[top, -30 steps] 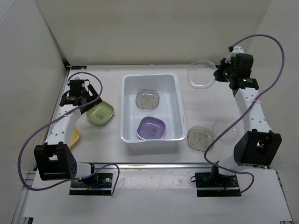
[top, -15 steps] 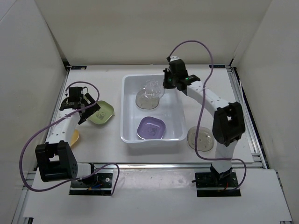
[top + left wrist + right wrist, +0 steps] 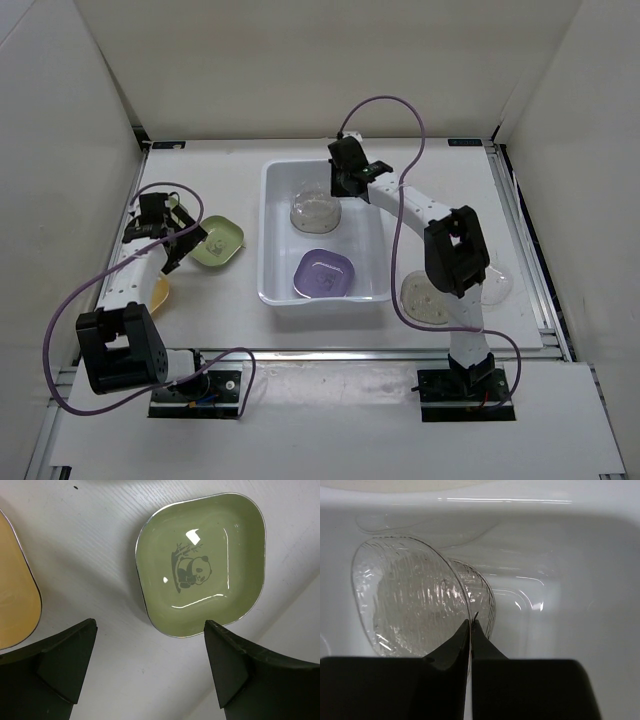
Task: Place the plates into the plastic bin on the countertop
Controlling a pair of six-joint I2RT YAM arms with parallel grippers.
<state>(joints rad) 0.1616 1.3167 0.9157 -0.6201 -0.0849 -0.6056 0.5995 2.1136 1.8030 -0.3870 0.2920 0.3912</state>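
Observation:
The white plastic bin (image 3: 268, 240) stands mid-countertop. A purple plate (image 3: 324, 273) lies in its near half. My right gripper (image 3: 338, 186) reaches into the far half and is shut on the rim of a round clear plate (image 3: 316, 208). In the right wrist view my gripper (image 3: 471, 625) pinches that plate (image 3: 405, 595), which tilts over another round plate (image 3: 487, 600) on the bin floor (image 3: 580, 580). My left gripper (image 3: 183, 240) is open and empty just left of the light-green plate (image 3: 218, 241). In the left wrist view my gripper (image 3: 150, 670) sits just short of the green panda plate (image 3: 200, 565).
A yellow-orange plate (image 3: 158, 293) lies near the left arm and shows at the left edge of the left wrist view (image 3: 15, 605). A round speckled plate (image 3: 425, 298) and a clear plate (image 3: 497, 283) lie right of the bin. Purple cables loop over both arms.
My right arm has swung from the far right corner into the bin with the clear plate and lowered it. My left gripper has shifted slightly nearer, beside the green plate.

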